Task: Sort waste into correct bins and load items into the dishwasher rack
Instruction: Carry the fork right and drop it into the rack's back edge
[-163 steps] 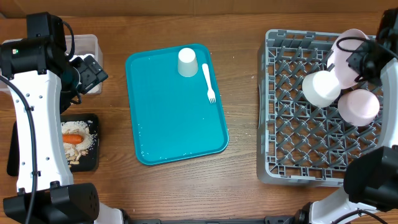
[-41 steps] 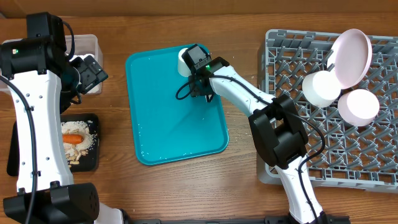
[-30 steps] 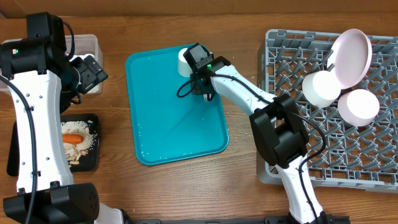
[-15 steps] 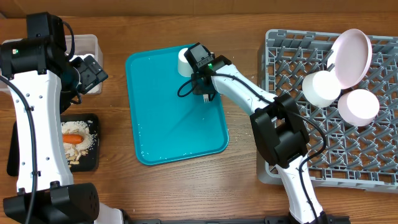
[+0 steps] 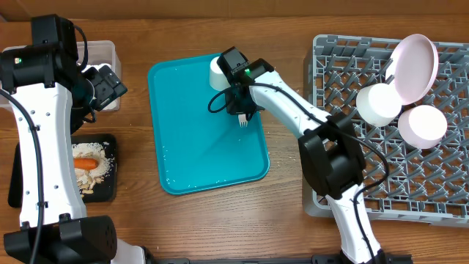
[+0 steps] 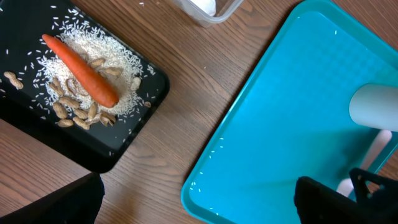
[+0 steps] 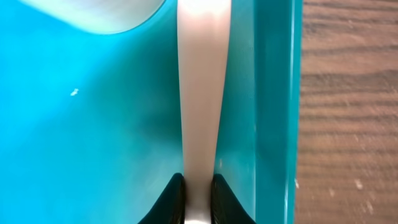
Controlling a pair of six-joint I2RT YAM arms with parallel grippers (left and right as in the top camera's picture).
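Over tray [image 5: 198, 139], right jaws pinch fork [image 7: 202, 93].

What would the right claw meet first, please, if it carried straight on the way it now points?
Probably the floor of the teal tray: the right claw points down at it, shut on the handle of the white fork.

Both arms show white links [image 5: 35, 147], black joints [image 5: 330, 158], looping black cables [image 5: 211, 105], small green lights [image 5: 248, 71] and black fingers [image 7: 169, 202].
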